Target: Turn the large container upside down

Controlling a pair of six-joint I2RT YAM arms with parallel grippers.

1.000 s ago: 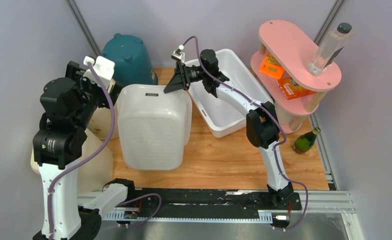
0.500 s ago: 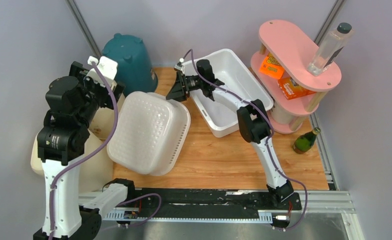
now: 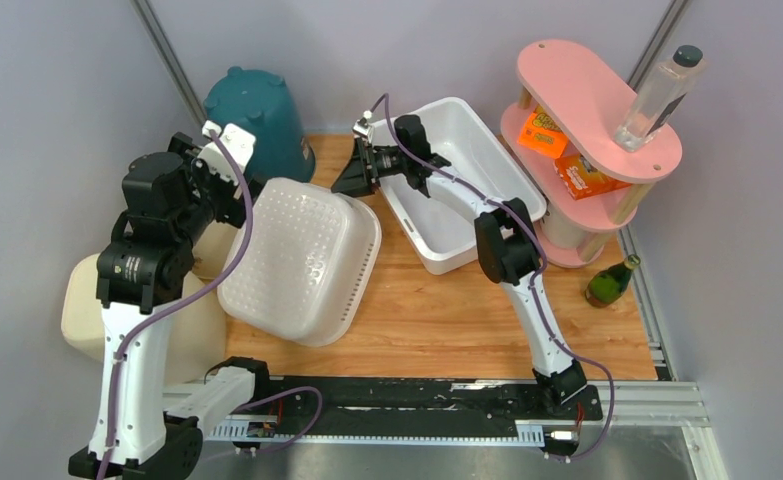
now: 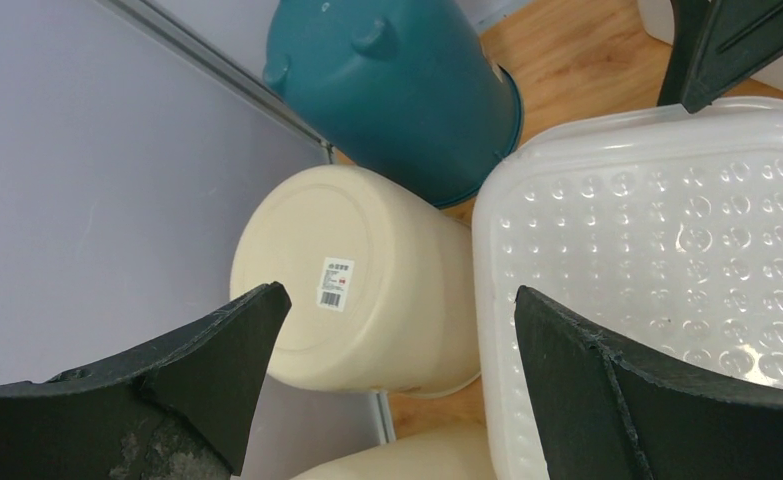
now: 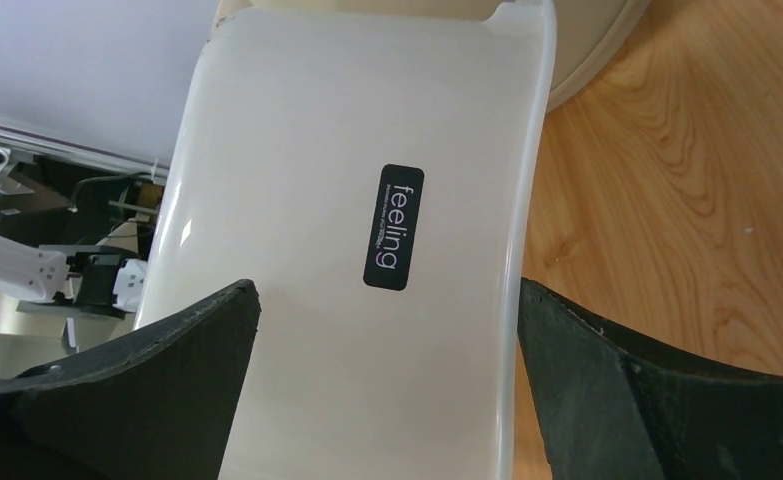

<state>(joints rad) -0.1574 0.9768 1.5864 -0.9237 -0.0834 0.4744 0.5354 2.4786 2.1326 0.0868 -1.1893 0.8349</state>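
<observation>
So the big white tub [image 3: 302, 260] is sitting left of centre on the wooden surface [image 3: 467, 320]. It's basically bottom up, with the dimpled base facing the ceiling. It isn't flat though. It's tilted, with the right side riding higher and the left side lower. There's a black "feeling" label [image 5: 393, 227] on one smooth side wall.

The left tool [image 4: 399, 295] hangs over the tub's far left corner. Its fingers are spread wide and nothing is pinched between them. From its own camera you just look down past them at a cream bucket [image 4: 367, 220] standing upside down with a barcode sticker [image 4: 333, 283] on its base. That bucket is just beside the tub.

The right tool [image 3: 352, 178] is at the tub's far edge, also spread wide. In its wrist view the labelled wall fills the gap between the fingers. I can't tell if either finger actually touches the plastic, but it isn't clamped on.

A teal bucket [image 3: 257, 120] stands upside down in the far left corner. A white bin [image 3: 492, 150] sits right of the tub. On the far right is a pink two-tier shelf [image 3: 587, 90] with a clear bottle [image 3: 657, 95] on top and orange snack packs [image 3: 567, 150] on the lower level. A green bottle [image 3: 610, 282] lies near its foot.
</observation>
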